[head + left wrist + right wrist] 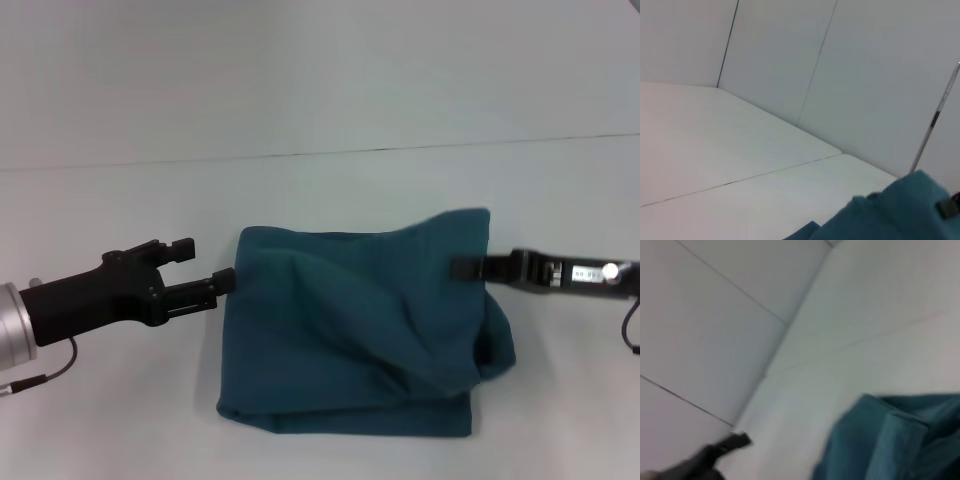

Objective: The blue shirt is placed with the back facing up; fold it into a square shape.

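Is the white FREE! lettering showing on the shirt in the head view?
No: the blue shirt shows only plain teal fabric, folded into a rough square.

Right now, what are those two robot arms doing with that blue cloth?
They are folding a blue shirt on a white table. The shirt is already doubled over into a rough, lumpy square. The left gripper is at the shirt's left edge, one finger hovering above the cloth, its fingers open. The right gripper is at the upper right corner, which is lifted off the table; that gripper looks shut on the cloth.
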Tool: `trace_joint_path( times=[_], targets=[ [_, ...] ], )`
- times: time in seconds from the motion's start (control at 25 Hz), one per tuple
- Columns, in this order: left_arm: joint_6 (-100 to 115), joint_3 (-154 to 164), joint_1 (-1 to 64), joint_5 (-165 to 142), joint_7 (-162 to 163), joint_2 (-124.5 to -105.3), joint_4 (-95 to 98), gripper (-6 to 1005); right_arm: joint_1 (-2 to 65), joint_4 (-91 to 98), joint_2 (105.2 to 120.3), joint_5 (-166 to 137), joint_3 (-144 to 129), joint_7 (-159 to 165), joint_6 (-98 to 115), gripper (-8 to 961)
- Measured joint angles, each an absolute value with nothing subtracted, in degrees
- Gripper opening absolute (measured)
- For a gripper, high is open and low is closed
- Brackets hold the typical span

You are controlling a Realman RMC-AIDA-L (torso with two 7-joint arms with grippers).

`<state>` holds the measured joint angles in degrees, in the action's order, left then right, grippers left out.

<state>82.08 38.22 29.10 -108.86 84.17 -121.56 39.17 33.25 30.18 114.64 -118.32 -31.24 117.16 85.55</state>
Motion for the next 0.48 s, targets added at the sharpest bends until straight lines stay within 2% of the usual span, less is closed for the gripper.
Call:
trace_joint_path(
  times=[0.28, 0.48],
  targets=[
    [82.1, 38.3, 29.3, -109.0, 84.5, -121.71, 39.2, 886, 32.3, 30.3, 114.39, -122.5, -30.4, 116.6, 81.8, 36],
    [82.1, 38.3, 29.4, -108.8, 84.5, -122.18, 39.3, 885, 31.2, 30.8, 112.53, -122.4, -28.4, 118.3, 77.6, 210]
  ],
)
